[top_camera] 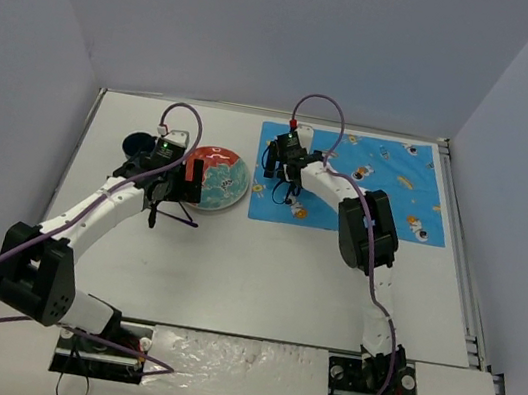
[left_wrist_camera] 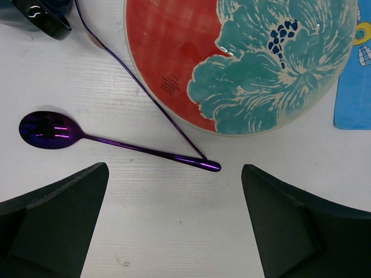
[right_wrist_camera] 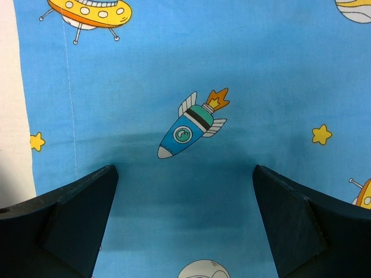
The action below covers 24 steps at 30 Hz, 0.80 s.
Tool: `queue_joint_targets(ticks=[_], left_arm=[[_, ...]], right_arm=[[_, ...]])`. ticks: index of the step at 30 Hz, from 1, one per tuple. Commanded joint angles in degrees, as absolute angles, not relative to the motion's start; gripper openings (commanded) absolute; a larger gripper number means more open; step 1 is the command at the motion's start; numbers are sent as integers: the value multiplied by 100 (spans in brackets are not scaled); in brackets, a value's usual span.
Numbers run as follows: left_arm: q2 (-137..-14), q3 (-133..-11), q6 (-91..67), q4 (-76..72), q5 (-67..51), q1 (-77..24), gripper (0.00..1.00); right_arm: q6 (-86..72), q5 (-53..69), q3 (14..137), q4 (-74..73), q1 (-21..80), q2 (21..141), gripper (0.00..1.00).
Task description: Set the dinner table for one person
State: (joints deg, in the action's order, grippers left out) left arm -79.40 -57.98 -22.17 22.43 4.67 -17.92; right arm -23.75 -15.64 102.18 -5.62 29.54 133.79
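The white dinner table (top_camera: 261,278) carries a red and teal flowered plate (top_camera: 219,178), seen large in the left wrist view (left_wrist_camera: 243,63). A purple spoon (left_wrist_camera: 43,128) and a second thin purple utensil (left_wrist_camera: 139,87) lie just in front of the plate, their handle ends meeting; in the top view they show as a purple cutlery pair (top_camera: 180,216). My left gripper (top_camera: 160,202) hovers open and empty just short of the spoon's handle tip (left_wrist_camera: 174,231). My right gripper (top_camera: 284,189) is open and empty over the left part of the blue cartoon-print mat (top_camera: 353,182), near a rocket print (right_wrist_camera: 185,226).
A dark cup (top_camera: 137,144) stands left of the plate, at the top left of the left wrist view (left_wrist_camera: 35,14). The mat's corner (left_wrist_camera: 353,81) lies right of the plate. Grey walls close in the table on three sides.
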Motion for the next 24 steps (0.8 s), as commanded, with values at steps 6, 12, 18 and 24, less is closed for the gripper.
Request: queue_joint_targets(ticks=[6, 12, 18, 24], left_arm=[[-7652, -6154, -2446, 2160, 354, -1714, 97], [-7470, -6571, -2408, 2586, 423, -1723, 97], [-7231, -6970, -2258, 3158, 706, -1714, 97], [-6830, -6823, -1992, 3440, 1169, -1705, 97]], right_arm=[[-1862, -880, 10655, -904, 2910, 12876, 99], [-1952, -531, 10551, -852, 3025, 11976, 100], [-2184, -549, 9334, 276, 3298, 11048, 100], [-3106, 996, 8351, 774, 3359, 10817, 100]])
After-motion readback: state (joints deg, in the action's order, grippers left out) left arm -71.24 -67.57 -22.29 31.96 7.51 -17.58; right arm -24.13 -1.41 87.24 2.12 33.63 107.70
